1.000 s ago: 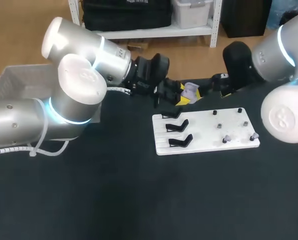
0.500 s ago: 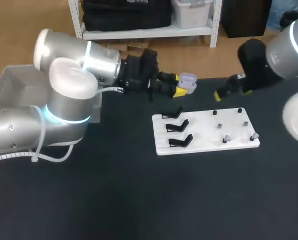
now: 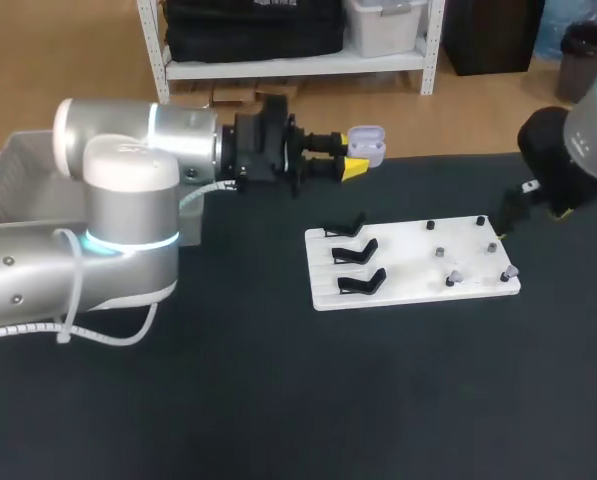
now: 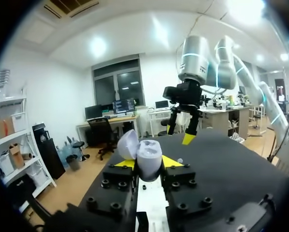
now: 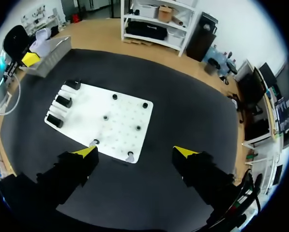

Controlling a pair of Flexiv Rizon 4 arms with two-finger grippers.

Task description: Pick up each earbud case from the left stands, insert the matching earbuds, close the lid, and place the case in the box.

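Observation:
A lavender earbud case (image 3: 366,143) is held off the table at its far edge, lid swung up, with my left gripper (image 3: 355,162) shut on it. In the left wrist view the case (image 4: 149,155) sits between the yellow tips of that gripper (image 4: 146,165), its lid (image 4: 127,144) tilted to one side. My right gripper (image 5: 134,152) stands open and holds nothing, above the right end of the white board (image 5: 105,118). Two grey earbuds (image 3: 455,276) (image 3: 510,270) rest on pegs at the board's right. Black stands (image 3: 358,265) line the left side of the board (image 3: 413,262).
A grey box (image 3: 23,165) stands at the table's far left, beside my left arm. Several small black pegs (image 3: 431,225) stick up from the board. Dark tabletop (image 3: 298,400) lies in front of the board.
My left gripper has carried the case up and back toward the far edge. My right gripper has drawn away from the case to the right, over the board's right end.

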